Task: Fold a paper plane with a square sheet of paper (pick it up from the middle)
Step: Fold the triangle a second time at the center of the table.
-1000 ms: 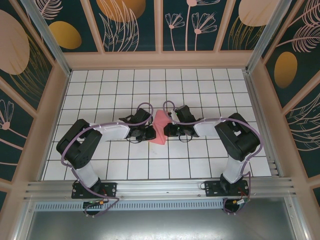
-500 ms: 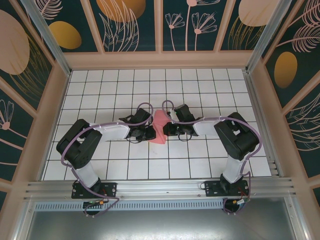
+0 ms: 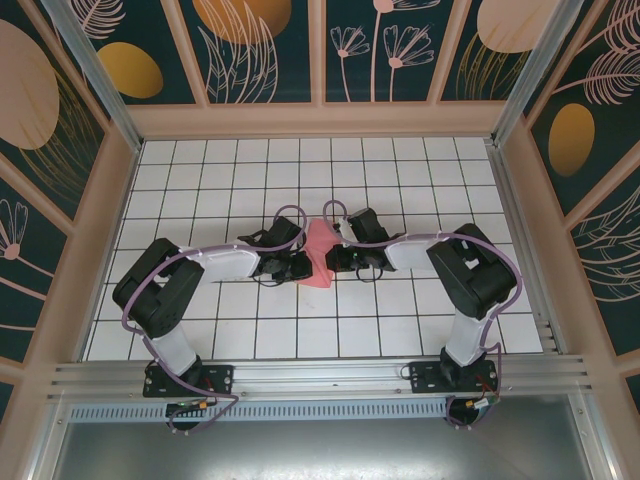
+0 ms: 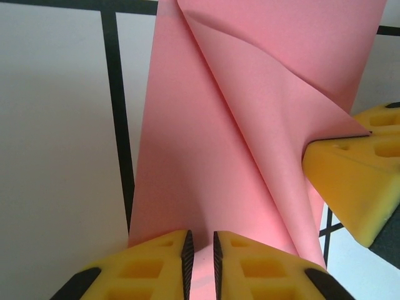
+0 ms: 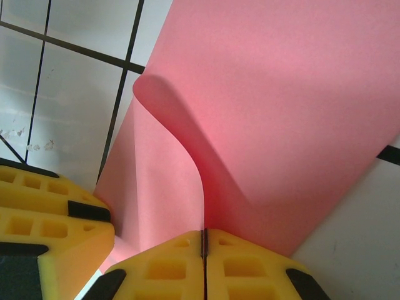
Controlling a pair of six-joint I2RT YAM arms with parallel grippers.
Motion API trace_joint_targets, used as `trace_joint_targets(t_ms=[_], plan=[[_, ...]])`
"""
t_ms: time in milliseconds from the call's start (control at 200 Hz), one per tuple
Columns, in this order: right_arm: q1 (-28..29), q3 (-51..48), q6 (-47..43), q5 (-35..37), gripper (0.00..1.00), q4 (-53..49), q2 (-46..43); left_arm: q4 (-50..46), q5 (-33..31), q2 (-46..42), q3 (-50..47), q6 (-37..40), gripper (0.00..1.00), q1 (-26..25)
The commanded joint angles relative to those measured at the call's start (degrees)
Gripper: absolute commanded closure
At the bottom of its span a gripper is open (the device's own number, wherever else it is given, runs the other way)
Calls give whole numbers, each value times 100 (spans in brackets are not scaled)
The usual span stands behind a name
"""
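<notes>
The square sheet of paper (image 3: 320, 254) is salmon pink and partly folded, lying on the tiled table between both grippers. My left gripper (image 3: 301, 265) sits at its left edge. In the left wrist view its fingertips (image 4: 200, 236) stand a narrow gap apart over the flat paper (image 4: 187, 156), pinching nothing. My right gripper (image 3: 334, 260) is at the sheet's right side. In the right wrist view it (image 5: 204, 232) is shut on the edge of a raised, curling flap (image 5: 181, 156). A paper plane as such is out of view.
The white gridded table (image 3: 400, 320) has free tiles on all sides of the paper. Wooden walls (image 3: 320, 120) and metal posts enclose it. The right gripper's yellow finger (image 4: 356, 169) stands close beside my left one, and the left finger (image 5: 44, 219) shows beside the right.
</notes>
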Motion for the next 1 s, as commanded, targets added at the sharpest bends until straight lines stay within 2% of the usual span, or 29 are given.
trace_joint_targets(t_ms=[0, 195, 345, 470, 580, 771, 996], plan=[[-33, -33, -104, 304, 92, -202, 207, -352, -262, -332, 43, -19, 77, 26], [-33, -153, -118, 407, 92, -196, 200, -56, -558, -1133, -85, -503, 78, 67], [-33, -170, -113, 399, 92, -159, 228, 1012, 161, -1381, -458, -1143, 90, 369], [-33, -168, -95, 364, 92, -121, 259, 2283, 994, -1023, -721, -1680, 97, 596], [-33, -160, -98, 363, 92, -117, 278, 2890, 1406, -580, -661, -1870, 99, 598], [-33, -200, -98, 381, 92, -122, 281, 3425, 1598, -163, -600, -1983, 97, 596], [-33, -198, -104, 381, 92, -122, 280, 3265, 1658, 301, -458, -1894, 96, 597]])
